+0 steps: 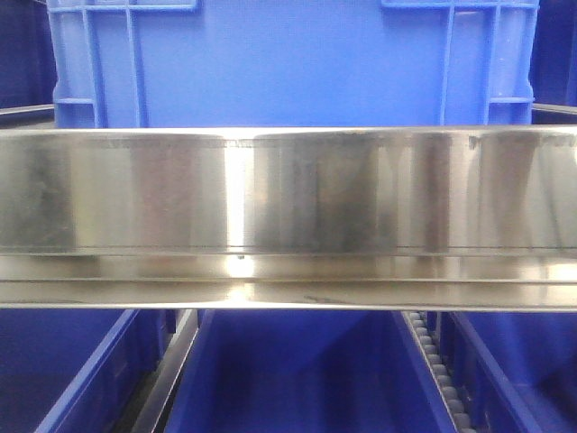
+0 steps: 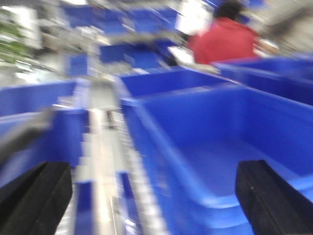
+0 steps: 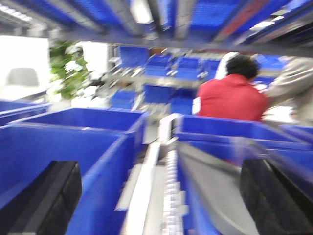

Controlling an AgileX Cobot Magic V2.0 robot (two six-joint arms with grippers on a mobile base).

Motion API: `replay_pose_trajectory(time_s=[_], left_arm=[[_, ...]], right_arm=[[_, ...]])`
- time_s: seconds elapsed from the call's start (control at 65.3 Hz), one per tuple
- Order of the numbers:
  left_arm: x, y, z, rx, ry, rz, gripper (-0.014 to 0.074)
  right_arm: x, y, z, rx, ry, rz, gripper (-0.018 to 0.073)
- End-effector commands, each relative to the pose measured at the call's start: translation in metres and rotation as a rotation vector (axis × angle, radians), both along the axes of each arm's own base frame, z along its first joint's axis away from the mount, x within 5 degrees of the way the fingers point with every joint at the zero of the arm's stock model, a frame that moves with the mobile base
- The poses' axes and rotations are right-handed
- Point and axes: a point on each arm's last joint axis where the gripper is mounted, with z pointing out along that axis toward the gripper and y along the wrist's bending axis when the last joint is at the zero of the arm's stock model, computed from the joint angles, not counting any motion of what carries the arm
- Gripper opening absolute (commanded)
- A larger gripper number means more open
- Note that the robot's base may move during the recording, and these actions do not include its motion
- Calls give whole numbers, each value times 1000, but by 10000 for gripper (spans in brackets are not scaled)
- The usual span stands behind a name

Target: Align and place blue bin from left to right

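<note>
The blue bin, light blue with vertical ribs near its corners, stands on the upper shelf behind a steel rail in the front view. No gripper appears in that view. The left wrist view is blurred. There, my left gripper is open, its black fingers spread wide over the near rim of an empty blue bin and a roller track. My right gripper is open too and holds nothing. It hangs above a roller track between two blue bins.
Darker blue bins sit on the lower level, separated by roller tracks. A person in a red shirt stands beyond the racks, with more blue bins behind. Another shelf level runs overhead in the right wrist view.
</note>
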Motion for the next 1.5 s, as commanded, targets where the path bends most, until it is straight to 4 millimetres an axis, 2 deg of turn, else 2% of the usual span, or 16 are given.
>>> replay_pose_trajectory(time_s=[0.0,0.138,0.352,0.521,0.613,0.751,0.98,1.164,1.486], left_arm=[[17,-15,10,19,49,-59,582],[55,-37,24,11,166,-92,582],[106,-59,48,-1,334,-73,582],[148,-67,50,40,477,41,582],[167,-72,44,79,560,78,582],[193,-81,34,104,608,101,582],[240,-71,6,82,667,191,582],[259,-71,-15,98,718,206,582],[279,-78,-46,124,788,211,582]], right_arm=[[17,7,15,-12,43,66,568],[50,21,36,-29,192,154,568],[107,34,65,-65,475,193,568],[154,43,73,-55,699,194,568],[173,45,77,-38,731,179,568],[205,50,69,-2,759,165,568],[258,59,30,5,879,150,568],[285,62,1,42,951,125,568],[316,63,-30,48,981,112,568]])
